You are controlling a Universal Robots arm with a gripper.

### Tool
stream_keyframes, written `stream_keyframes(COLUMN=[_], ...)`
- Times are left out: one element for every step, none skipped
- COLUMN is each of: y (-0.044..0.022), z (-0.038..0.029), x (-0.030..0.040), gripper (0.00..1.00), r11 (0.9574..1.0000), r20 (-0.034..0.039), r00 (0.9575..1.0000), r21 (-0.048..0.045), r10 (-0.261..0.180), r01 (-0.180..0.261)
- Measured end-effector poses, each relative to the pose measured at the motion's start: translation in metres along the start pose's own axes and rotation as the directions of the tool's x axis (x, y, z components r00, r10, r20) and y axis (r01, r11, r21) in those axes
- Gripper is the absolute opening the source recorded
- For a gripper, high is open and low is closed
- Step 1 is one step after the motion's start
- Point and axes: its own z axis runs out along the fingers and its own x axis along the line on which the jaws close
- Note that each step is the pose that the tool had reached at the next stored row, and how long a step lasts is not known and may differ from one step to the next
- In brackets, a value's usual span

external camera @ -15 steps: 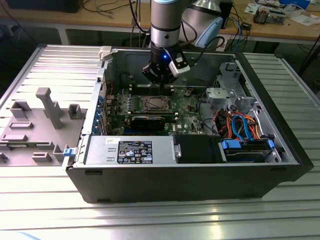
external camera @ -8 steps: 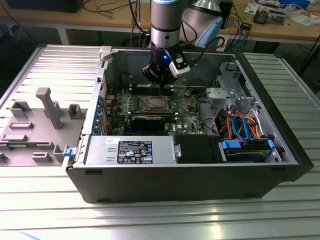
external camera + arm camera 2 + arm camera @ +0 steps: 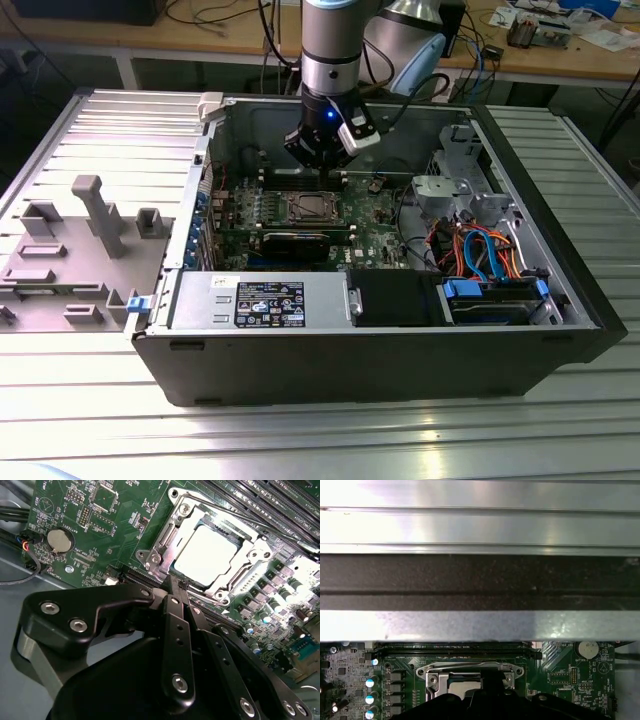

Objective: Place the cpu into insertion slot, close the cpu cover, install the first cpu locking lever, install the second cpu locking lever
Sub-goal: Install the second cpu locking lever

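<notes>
The cpu (image 3: 210, 555) lies flat in the insertion slot (image 3: 150, 555) on the green motherboard, its silver top glaring under the light. The cpu cover (image 3: 248, 562) is down around it, so the chip shows through the window. A thin lever rod (image 3: 260, 527) runs along one side of the socket. My gripper (image 3: 176, 582) hovers just beside the socket's edge, black fingers pressed together with nothing between them. In the exterior view the gripper (image 3: 322, 165) hangs inside the open case just behind the socket (image 3: 305, 208). The first wrist view shows the socket (image 3: 432, 672) below the case wall.
Long black memory slots (image 3: 280, 500) flank the socket and a coin battery (image 3: 59, 540) sits on the board. A black graphics card (image 3: 290, 240), power supply (image 3: 260, 300) and a drive bay with blue cables (image 3: 490, 260) fill the case. A grey fixture (image 3: 90, 220) stands at the exterior view's left.
</notes>
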Motion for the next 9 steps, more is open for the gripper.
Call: stream_keyframes(y=[0.0, -0.0001, 0.0, 0.0, 0.0001, 0.0001, 0.0001, 0.0001, 0.0002], z=[-0.0001, -0.0006, -0.0015, -0.0026, -0.0034, -0.0041, -0.0049, -0.0057, -0.0064], x=[0.0, 0.0, 0.0, -0.0001, -0.0001, -0.0001, -0.0002, -0.0002, -0.0002], gripper=[0.11, 0.11, 0.11, 0.11, 0.11, 0.11, 0.11, 0.11, 0.11], r11=[1.0, 1.0, 1.0, 1.0, 1.0, 1.0, 1.0, 1.0, 1.0], r20=[0.0, -0.0001, 0.0, 0.0, 0.0, 0.0, 0.0, 0.0, 0.0001], r00=[1.0, 1.0, 1.0, 1.0, 1.0, 1.0, 1.0, 1.0, 1.0], r21=[0.0, 0.0001, 0.0, 0.0, 0.0, 0.0, 0.0, -0.0001, -0.0001], r10=[0.0, 0.0, 0.0, 0.0, 0.0, 0.0, 0.0, 0.0, 0.0], r01=[0.0, 0.0, 0.0, 0.0, 0.0, 0.0, 0.0, 0.0, 0.0])
